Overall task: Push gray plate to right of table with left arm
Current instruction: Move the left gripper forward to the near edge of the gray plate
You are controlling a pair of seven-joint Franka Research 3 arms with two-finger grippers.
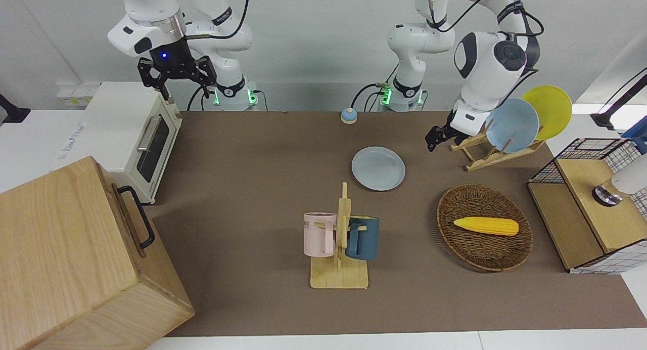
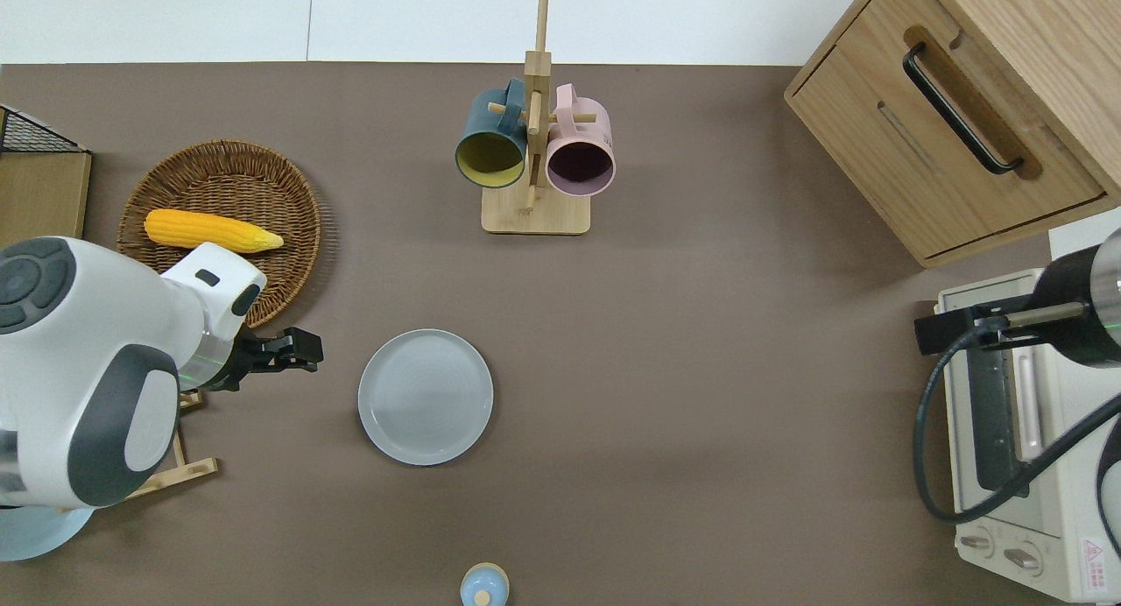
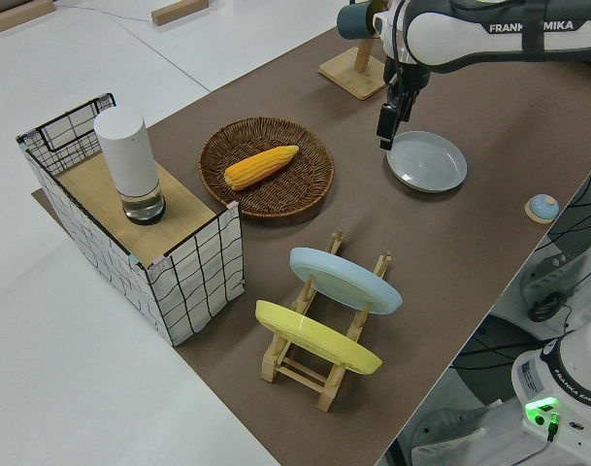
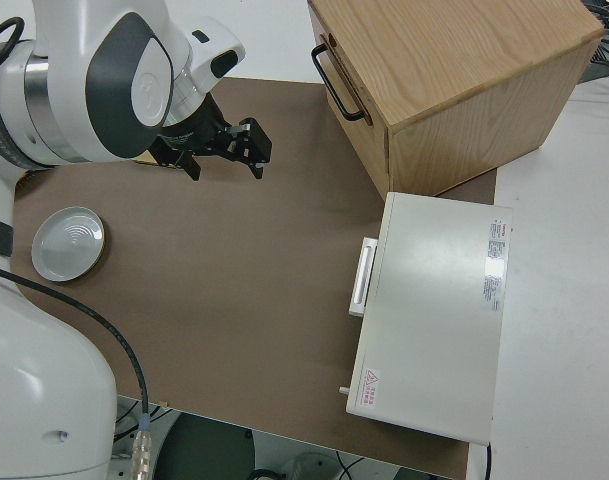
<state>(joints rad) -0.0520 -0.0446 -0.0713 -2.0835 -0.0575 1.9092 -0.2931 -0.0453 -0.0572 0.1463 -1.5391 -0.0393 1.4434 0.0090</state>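
Observation:
The gray plate (image 2: 426, 397) lies flat on the brown table (image 2: 701, 369), near its middle; it also shows in the front view (image 1: 378, 168) and the left side view (image 3: 427, 161). My left gripper (image 2: 302, 361) is well above bare table between the wicker basket (image 2: 302, 194) and the gray plate, toward the left arm's end of the plate and a short gap apart from it; it also shows in the front view (image 1: 434, 140) and the left side view (image 3: 385, 131). It holds nothing. My right arm is parked.
A mug rack (image 2: 534, 212) with two mugs stands farther from the robots than the plate. The basket holds a corn cob (image 2: 210, 230). A plate rack (image 1: 485, 158) holds a sky-blue plate (image 1: 511, 125) and a yellow plate (image 1: 551, 110). A wooden cabinet (image 2: 963, 107), toaster oven (image 2: 1016, 431) and small bell (image 2: 483, 586) stand around.

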